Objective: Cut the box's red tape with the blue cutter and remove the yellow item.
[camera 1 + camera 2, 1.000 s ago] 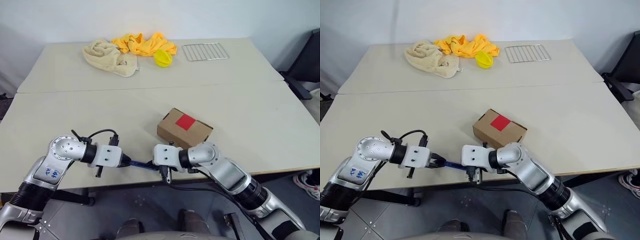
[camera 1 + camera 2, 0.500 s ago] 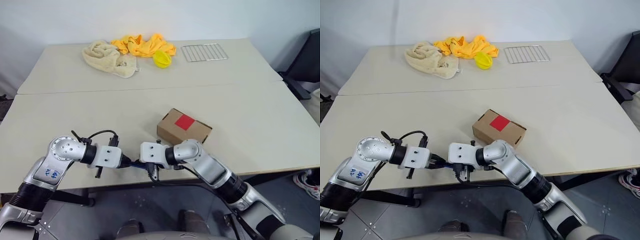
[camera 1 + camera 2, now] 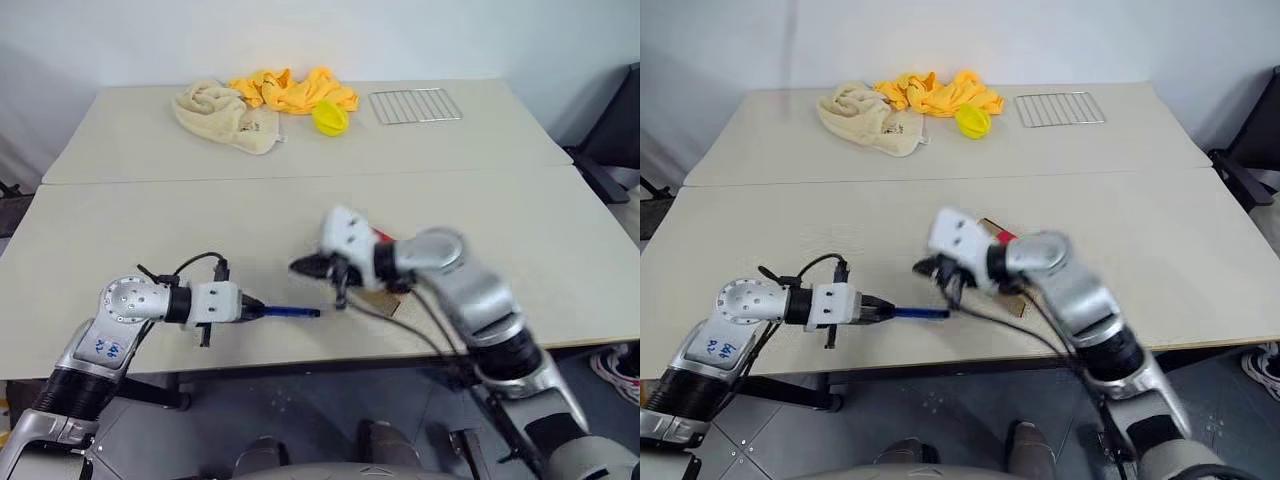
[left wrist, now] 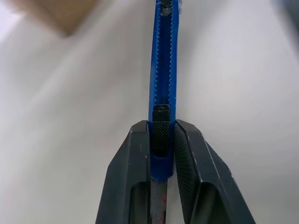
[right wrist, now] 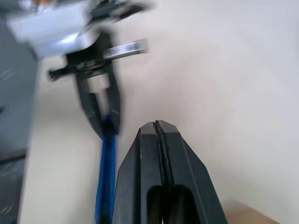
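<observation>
The blue cutter point(image 3: 290, 312) is sticking out from the left gripper point(image 3: 250, 309), whose fingers are pinching its handle, near the table's front edge point(image 3: 300, 358).

The right gripper point(image 3: 300, 266), jaws pressed together and holding nothing, is hanging above the table beside the cutter's tip, and its arm is covering most of the box point(image 3: 385, 298); a sliver of red tape point(image 3: 381, 236) is peeking out. Bare tabletop is stretching wide between here and the cloths point(image 3: 255, 100), yellow ball point(image 3: 328, 118) and wire rack point(image 3: 415, 104) at the far side.
</observation>
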